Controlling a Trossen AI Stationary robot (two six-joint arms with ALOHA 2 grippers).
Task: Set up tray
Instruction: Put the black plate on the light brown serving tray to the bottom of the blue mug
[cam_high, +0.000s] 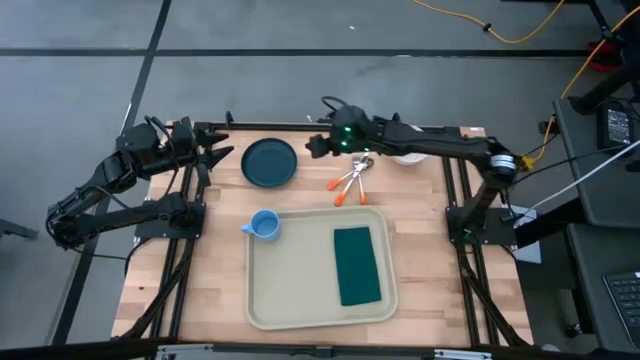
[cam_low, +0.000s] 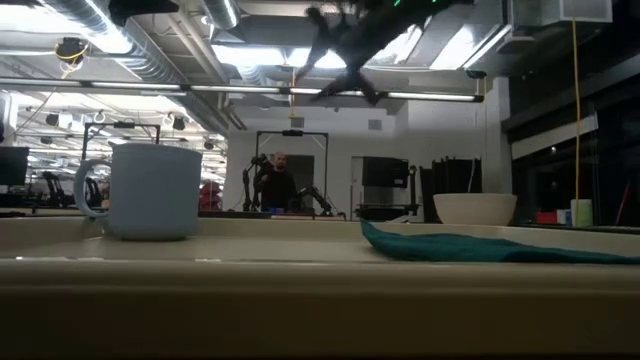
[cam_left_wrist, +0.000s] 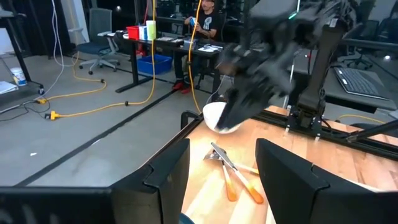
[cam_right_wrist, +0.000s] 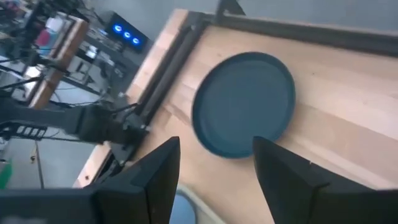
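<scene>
Tray (cam_high: 300, 270) sat on desk (cam_high: 420, 200), one; held one green napkin (cam_high: 357, 265). One blue mug (cam_high: 263, 225) at tray corner, one teal plate (cam_high: 269, 162), three orange-handled utensils (cam_high: 348, 184). Right claw (cam_high: 318, 146) hung beside plate, spread, empty. Left claw (cam_high: 222, 152) spread, empty.

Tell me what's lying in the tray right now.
The green napkin lies in the tray, toward its right side. The blue mug stands in the tray's far-left corner. Anything under the napkin is covered.
</scene>
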